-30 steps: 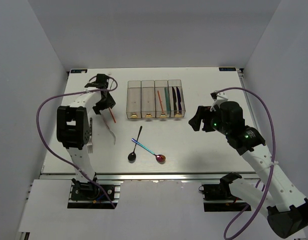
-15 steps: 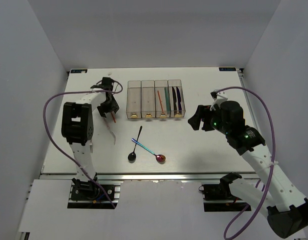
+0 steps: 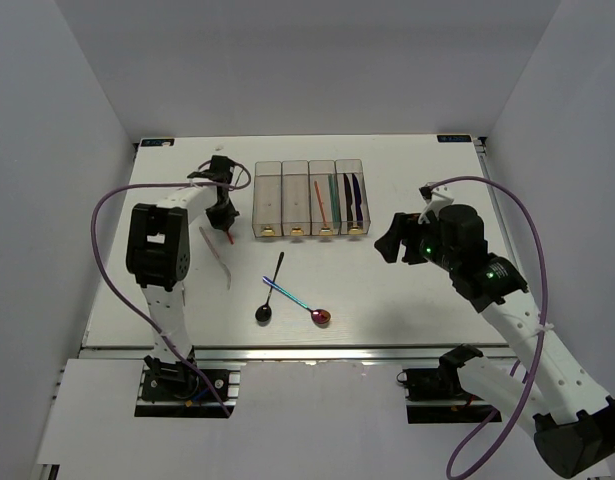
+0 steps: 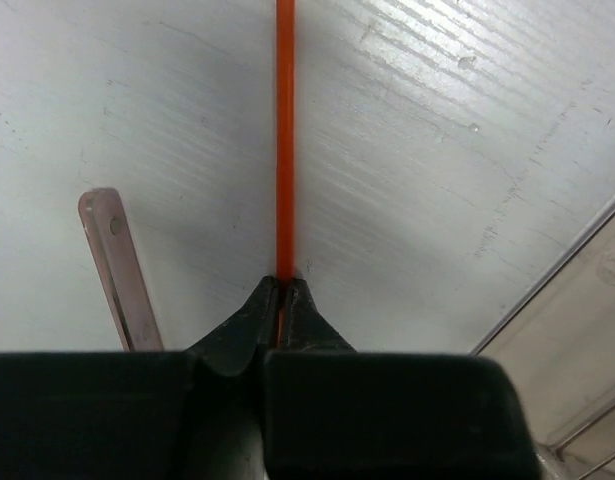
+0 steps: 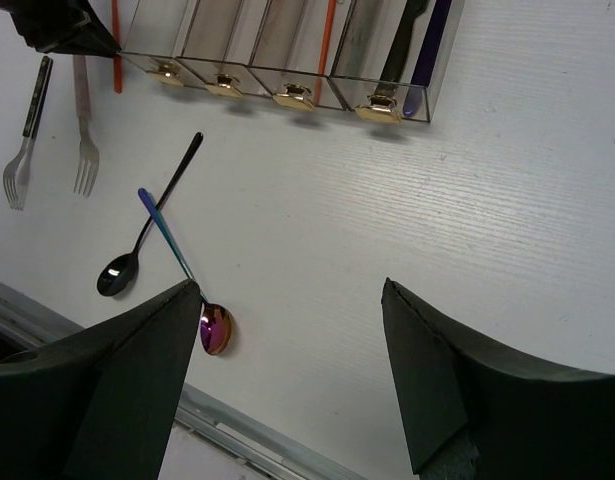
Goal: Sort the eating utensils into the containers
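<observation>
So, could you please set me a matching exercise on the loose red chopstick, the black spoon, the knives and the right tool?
Things:
1. loose red chopstick
2. black spoon
3. knives
4. right tool

States:
A. inside the end bin on the right arm's side
B. open, holding nothing
C. pinched in the shut left tool
D. lying on the table, crossing the iridescent spoon

Pairs: 1-C, 2-D, 3-A, 4-B.
</observation>
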`<state>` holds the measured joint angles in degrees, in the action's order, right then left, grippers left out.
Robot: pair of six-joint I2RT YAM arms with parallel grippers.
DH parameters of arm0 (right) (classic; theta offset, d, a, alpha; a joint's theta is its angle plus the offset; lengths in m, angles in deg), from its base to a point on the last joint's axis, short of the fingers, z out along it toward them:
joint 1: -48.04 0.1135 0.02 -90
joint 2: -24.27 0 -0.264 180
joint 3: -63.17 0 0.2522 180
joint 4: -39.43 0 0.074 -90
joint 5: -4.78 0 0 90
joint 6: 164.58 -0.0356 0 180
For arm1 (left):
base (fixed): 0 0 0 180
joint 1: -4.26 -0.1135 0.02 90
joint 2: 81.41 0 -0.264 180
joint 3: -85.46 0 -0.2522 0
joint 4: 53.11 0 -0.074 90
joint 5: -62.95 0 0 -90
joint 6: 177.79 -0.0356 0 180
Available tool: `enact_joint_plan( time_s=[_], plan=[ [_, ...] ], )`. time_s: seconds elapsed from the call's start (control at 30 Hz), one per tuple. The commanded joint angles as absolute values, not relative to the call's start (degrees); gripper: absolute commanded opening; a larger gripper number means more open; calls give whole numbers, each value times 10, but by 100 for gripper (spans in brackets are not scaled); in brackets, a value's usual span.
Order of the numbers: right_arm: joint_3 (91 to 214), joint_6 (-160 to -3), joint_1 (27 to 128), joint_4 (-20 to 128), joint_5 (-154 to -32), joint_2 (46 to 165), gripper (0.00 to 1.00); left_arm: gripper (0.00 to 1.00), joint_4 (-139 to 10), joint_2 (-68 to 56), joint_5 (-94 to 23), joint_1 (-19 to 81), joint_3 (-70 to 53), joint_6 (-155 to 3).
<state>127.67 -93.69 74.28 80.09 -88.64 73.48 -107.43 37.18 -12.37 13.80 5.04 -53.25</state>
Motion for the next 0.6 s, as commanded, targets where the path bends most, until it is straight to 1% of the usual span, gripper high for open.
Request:
enact_joint_plan(
  time_s=[0.0,0.03,0.2,0.27,0.3,0.4,0.43,0.5,0.53,0.57],
  plan=[
    [1276,-936,742,782,-889,723,78,3,-1084,366,-131,137,16,-541],
    [1276,-935,742,782,-887,723,78,0,-1084,356,-127,137,13,-542],
    [1282,-929,742,788,-874,724,78,0,-1093,258,-70,137,26,-541],
    [1289,-926,741,794,-855,725,78,0,-1057,221,-74,139,26,-547],
    [1290,-927,742,796,-854,726,78,0,-1041,186,-101,140,25,-557],
    [1293,-931,742,800,-816,731,78,0,-975,156,-176,150,21,-560],
    [1293,-935,741,803,-796,733,79,0,-957,154,-245,159,25,-555],
    [1296,-940,741,807,-775,743,79,0,-914,161,-274,181,35,-538],
    [1298,-942,739,811,-765,745,79,0,-899,179,-295,215,41,-537],
    [1302,-944,737,813,-763,748,79,0,-900,195,-286,231,76,-536]
  ],
)
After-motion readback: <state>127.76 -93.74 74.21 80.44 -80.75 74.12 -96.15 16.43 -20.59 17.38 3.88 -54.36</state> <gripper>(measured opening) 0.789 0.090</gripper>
